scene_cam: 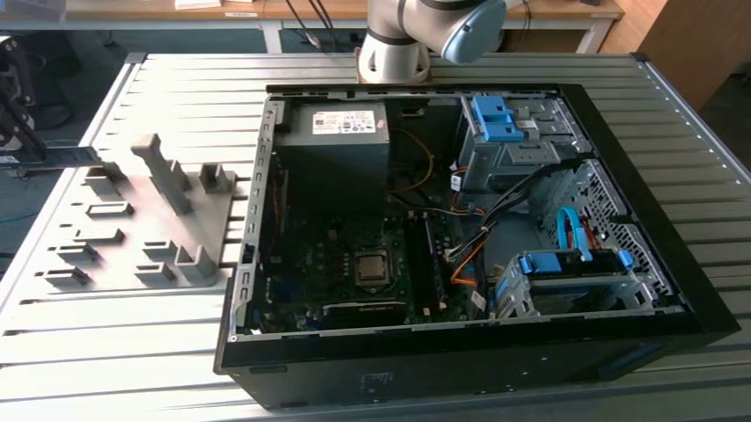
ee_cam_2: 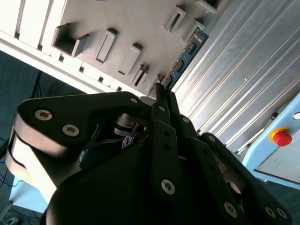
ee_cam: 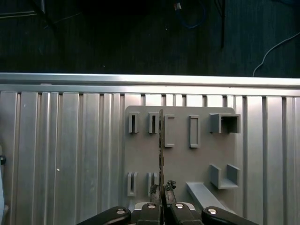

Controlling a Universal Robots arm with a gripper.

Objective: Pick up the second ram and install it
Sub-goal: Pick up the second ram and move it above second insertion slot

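Observation:
My gripper (ee_cam_2: 164, 93) is shut on the second ram (ee_cam_2: 185, 56), a narrow blue-green stick with black chips that sticks out beyond the fingertips. In the first wrist view the second ram (ee_cam: 161, 145) shows edge-on as a thin dark line rising from the gripper (ee_cam: 161, 190). It hangs above the grey slotted holder block (ee_cam: 187, 159), clear of its slots. In the exterior view that holder block (scene_cam: 129, 229) lies to the left of the open computer case (scene_cam: 657, 264), whose motherboard (scene_cam: 352, 264) is exposed.
The ribbed metal table (scene_cam: 118, 352) carries the holder and the case. Inside the case are a power supply (scene_cam: 334, 141), blue drive cages (scene_cam: 516, 132) and loose cables (scene_cam: 470, 255). A red emergency button (ee_cam_2: 281, 137) sits beside the table. The arm's base (scene_cam: 393, 53) stands behind the case.

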